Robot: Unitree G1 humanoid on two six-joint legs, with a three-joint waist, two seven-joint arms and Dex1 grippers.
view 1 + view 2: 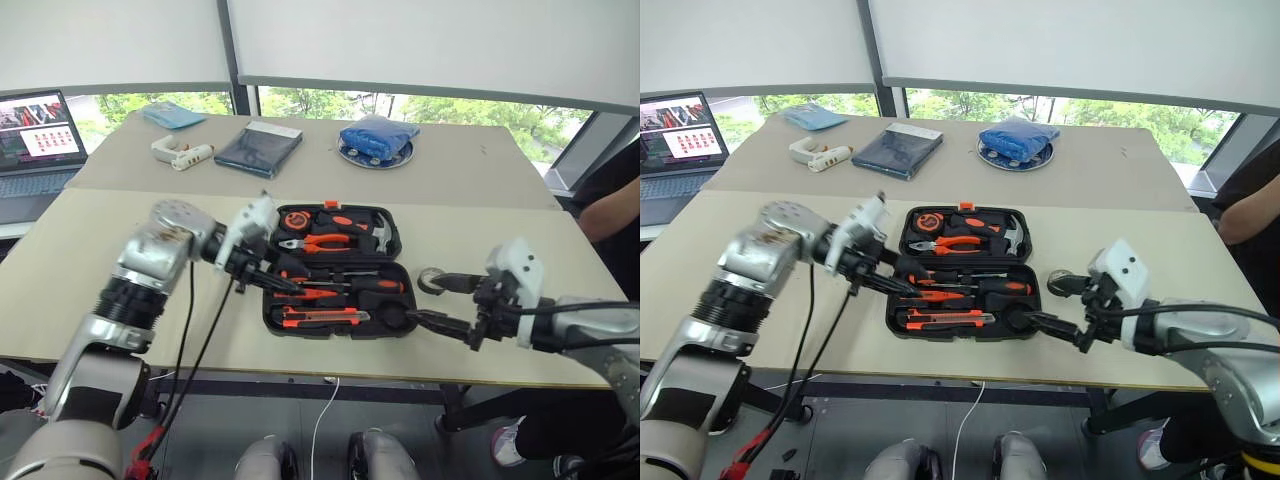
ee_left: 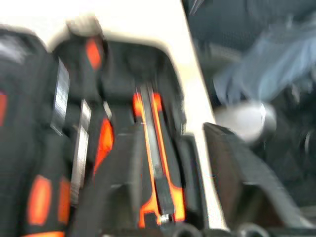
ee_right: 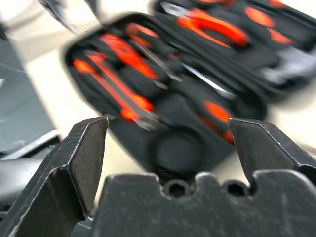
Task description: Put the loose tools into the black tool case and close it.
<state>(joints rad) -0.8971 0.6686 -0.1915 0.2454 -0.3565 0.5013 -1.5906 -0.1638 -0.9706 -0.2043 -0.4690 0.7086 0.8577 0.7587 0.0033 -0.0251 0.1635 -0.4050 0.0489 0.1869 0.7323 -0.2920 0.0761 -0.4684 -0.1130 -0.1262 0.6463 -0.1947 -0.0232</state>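
The black tool case lies open at the near table's middle. Its far half holds a tape measure, pliers and a hammer. In its near half lie two screwdrivers, a utility knife and an empty round recess. My left gripper hovers over the near half's left end, open, with nothing between its fingers; the left wrist view shows the knife below. My right gripper stands wide open just right of the case, pointing at it, empty.
A small grey ring-shaped thing sits by the right gripper's far finger; what it is I cannot tell. On the far table lie a dark pouch, a blue cloth on a plate and a white tool. A laptop stands left; a person is at the right.
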